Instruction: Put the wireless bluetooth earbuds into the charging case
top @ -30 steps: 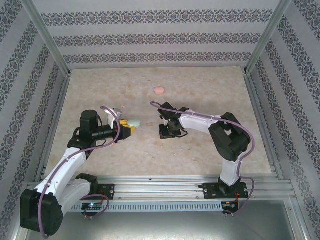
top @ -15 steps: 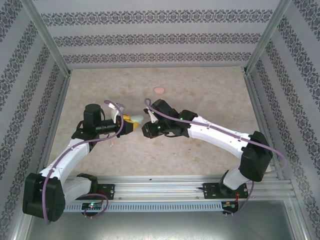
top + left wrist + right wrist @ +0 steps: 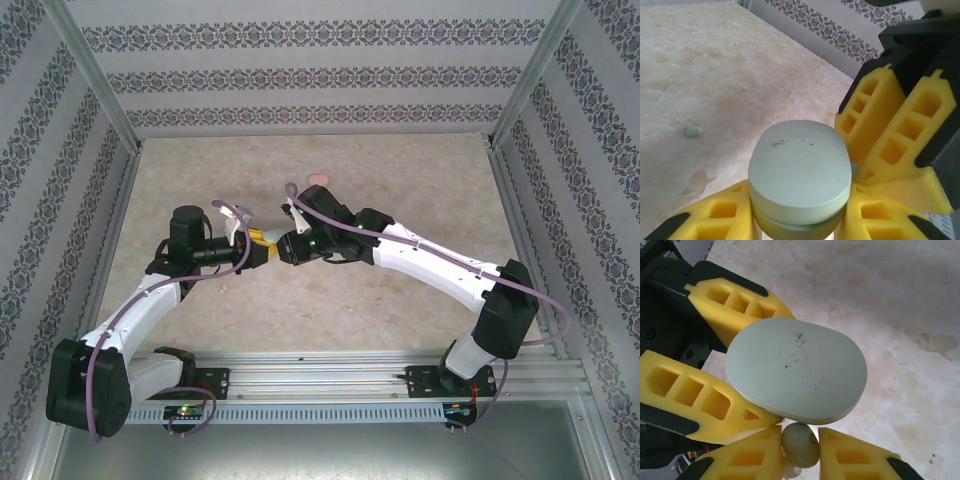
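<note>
We see the left gripper [image 3: 799, 192] clamped on the mint charging case [image 3: 799, 167]. The right gripper [image 3: 800, 436] is drawn narrow, pinching a mint earbud [image 3: 800, 445] just beside the case's rim. A second mint earbud [image 3: 691, 130] lies loose on the desk [image 3: 740, 60].

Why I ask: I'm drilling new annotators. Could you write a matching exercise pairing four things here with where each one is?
1 mint case
2 pale earbud
3 green earbud
4 pink oval

A on the table, left wrist view
B in the left gripper
C far across the table, beyond the right arm
D in the right gripper

Pairs: 1-B; 2-D; 3-A; 4-C
</note>
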Action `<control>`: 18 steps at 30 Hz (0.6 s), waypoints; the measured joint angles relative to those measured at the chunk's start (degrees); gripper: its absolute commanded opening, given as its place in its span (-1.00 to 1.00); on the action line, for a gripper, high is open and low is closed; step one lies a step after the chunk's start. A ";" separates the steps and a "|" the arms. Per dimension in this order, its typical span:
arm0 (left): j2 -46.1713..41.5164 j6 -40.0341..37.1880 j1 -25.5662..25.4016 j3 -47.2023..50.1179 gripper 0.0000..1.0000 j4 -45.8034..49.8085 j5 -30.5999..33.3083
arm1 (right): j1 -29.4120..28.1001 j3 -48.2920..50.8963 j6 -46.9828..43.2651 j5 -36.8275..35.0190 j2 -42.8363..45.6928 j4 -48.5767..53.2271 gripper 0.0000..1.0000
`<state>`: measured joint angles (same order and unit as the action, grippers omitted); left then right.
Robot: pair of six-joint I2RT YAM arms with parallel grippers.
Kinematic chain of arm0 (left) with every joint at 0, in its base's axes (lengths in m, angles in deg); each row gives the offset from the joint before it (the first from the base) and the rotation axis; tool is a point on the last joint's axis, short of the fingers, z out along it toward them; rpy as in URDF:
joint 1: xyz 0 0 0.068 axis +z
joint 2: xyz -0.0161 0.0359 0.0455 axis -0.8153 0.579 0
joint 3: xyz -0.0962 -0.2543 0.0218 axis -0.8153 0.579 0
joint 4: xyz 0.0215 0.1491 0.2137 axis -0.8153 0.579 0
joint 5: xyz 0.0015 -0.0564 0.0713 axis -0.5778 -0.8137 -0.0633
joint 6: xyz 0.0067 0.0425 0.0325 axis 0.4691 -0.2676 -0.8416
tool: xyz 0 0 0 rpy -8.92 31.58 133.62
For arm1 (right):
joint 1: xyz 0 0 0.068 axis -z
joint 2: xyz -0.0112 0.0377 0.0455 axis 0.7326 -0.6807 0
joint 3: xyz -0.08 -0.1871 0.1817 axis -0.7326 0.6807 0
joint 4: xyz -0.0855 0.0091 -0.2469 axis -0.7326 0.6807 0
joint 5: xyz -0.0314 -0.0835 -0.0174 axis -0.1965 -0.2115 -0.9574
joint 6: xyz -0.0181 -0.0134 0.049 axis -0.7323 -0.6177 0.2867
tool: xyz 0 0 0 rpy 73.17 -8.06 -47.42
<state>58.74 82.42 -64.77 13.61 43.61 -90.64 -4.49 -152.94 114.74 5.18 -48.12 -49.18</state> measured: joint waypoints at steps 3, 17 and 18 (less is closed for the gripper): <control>0.00 -1.01 -0.31 0.00 -0.73 0.04 0.57 | 0.48 -0.76 0.00 0.00 0.00 0.98 -0.58; 0.00 -3.13 -2.54 0.00 -0.73 0.52 0.79 | 3.98 -1.03 0.46 -1.01 0.13 2.23 -0.57; 0.00 -3.13 -2.62 0.00 -0.73 0.52 0.74 | 3.98 -1.03 0.46 -1.07 0.15 2.23 -0.56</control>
<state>58.74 79.30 -67.40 13.61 44.13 -89.90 -0.51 -153.96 115.20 4.11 -47.97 -46.95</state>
